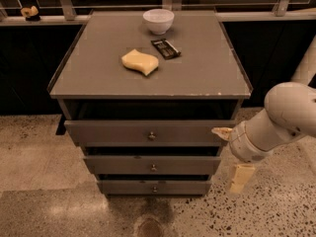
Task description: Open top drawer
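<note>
The top drawer (108, 132) is the widest of three grey-brown drawers in the cabinet, with a small round metal knob (152, 136) at its centre. Its front stands a little out from the cabinet, with a dark gap under the cabinet top. My gripper (231, 154) is at the drawer's right end, to the right of the knob. It is open. One cream finger (222, 131) touches or nearly touches the drawer front's right end, and the other (240, 177) hangs lower beside the cabinet.
On the cabinet top (207, 78) lie a yellow sponge (140, 62), a dark flat packet (166, 48) and a white bowl (158, 20). Two narrower drawers (118, 165) sit below. A railing runs behind; speckled floor (39, 191) surrounds the cabinet.
</note>
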You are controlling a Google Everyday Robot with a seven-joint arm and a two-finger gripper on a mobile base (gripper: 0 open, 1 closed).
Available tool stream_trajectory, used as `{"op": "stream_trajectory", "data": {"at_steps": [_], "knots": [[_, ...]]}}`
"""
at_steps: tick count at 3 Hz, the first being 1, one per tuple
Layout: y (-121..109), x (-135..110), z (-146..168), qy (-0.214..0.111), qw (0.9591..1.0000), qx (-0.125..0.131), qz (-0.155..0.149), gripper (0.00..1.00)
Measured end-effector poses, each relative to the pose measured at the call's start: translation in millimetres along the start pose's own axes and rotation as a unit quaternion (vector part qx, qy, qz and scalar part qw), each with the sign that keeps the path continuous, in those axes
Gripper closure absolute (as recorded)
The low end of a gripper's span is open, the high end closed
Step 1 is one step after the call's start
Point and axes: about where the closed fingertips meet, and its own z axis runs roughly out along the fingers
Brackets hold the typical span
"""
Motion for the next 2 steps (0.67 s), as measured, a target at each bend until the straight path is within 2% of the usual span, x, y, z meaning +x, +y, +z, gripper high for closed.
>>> {"op": "stream_trajectory", "data": {"at_steps": [1,2], "knots": [[-23.1,-7.4,12.9,-0.008,0.9984,0.056,0.006,0.0],[-36.4,-9.7,12.0,-0.011,0.9965,0.083,0.007,0.0]]}}
